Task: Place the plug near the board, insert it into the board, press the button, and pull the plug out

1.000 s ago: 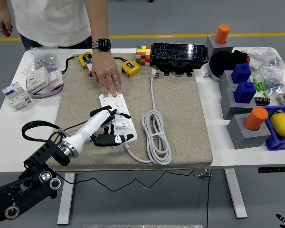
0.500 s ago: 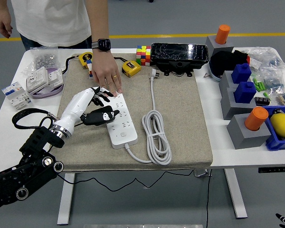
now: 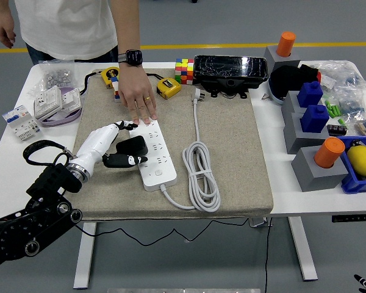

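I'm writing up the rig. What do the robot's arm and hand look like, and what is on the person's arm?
The left hand has a white shell with black fingers; its arm is black with silver joint caps and a looping cable. The person's hand shows a black wristwatch and a ring.

— What is the robot's left arm (image 3: 30,226) built like?
— Black jointed segments with round silver bolt heads, a looped black cable (image 3: 39,149) and a ribbed metal wrist ring. The left hand (image 3: 110,146) has a glossy white shell and black fingers (image 3: 125,160).
— And the person (image 3: 73,27)?
— White T-shirt, blue jeans, a black wristwatch (image 3: 133,57) and a finger ring (image 3: 147,99).
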Robot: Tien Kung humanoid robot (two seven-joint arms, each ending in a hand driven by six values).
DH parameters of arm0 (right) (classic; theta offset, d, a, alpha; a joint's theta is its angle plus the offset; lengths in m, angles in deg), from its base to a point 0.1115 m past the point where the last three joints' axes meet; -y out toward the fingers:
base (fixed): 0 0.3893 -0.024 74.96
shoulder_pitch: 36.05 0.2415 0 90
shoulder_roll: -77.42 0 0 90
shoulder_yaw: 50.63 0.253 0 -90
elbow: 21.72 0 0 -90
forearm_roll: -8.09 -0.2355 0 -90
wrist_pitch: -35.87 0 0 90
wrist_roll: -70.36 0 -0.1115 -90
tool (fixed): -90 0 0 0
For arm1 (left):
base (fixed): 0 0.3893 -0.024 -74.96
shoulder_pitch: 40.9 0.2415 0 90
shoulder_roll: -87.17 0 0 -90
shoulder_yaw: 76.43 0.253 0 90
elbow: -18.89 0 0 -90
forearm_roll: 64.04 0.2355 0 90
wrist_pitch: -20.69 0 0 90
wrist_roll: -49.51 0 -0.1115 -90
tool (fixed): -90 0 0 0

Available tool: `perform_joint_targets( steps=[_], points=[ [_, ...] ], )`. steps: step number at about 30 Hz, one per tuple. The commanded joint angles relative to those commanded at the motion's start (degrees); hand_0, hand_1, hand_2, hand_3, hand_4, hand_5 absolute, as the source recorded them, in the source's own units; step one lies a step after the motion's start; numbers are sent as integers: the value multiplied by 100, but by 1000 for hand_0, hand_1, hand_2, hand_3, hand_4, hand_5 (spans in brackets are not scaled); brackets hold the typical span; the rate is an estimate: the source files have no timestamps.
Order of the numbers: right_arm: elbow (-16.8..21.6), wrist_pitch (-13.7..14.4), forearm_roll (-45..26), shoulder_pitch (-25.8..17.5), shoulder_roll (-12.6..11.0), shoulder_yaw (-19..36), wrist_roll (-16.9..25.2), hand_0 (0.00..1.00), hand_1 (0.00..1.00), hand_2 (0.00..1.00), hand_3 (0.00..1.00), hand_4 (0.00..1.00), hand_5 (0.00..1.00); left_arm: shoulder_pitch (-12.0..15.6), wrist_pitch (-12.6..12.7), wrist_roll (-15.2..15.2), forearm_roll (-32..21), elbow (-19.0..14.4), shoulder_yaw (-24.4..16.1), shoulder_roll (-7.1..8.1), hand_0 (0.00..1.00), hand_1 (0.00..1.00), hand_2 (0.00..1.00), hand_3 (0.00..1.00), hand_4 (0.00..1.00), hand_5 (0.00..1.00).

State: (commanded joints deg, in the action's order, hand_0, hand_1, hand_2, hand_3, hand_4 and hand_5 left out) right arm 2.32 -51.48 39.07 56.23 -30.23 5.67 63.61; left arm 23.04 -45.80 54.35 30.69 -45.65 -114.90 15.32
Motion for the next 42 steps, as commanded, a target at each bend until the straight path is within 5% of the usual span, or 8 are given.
perform_joint_targets(
  steps=[1,6,7,15,23,31,42],
  points=[
    [-1,0,-2,0,-2,0,-1,562,640,624,604,969,500,-20,-21,0,-75,35,13,-11,456,435,453,571,838,226],
    [-2,-1,-6,1,-5,-11,-2,562,640,624,604,969,500,-71,14,2,-170,142,68,-52,456,435,453,571,838,226],
    [-3,-1,-7,1,-5,-14,-2,562,640,623,604,969,501,-86,31,14,-176,166,89,-63,352,341,399,544,643,59],
    [0,-2,-6,-4,-13,-29,-4,562,640,624,605,969,501,-144,102,107,-23,247,179,-101,321,327,390,546,606,2],
    [0,-4,-6,-1,-12,-18,-4,562,640,624,605,970,500,-125,340,-210,-108,203,165,-91,303,326,386,532,588,2],
    [3,-8,-1,-2,-7,-20,-2,562,640,623,605,969,500,24,731,-906,-444,214,-62,-56,295,329,388,532,599,2],
    [4,-10,9,-5,-7,-12,-4,562,640,623,604,969,501,219,743,-939,-420,586,-307,96,314,346,402,547,603,2]
  ],
)
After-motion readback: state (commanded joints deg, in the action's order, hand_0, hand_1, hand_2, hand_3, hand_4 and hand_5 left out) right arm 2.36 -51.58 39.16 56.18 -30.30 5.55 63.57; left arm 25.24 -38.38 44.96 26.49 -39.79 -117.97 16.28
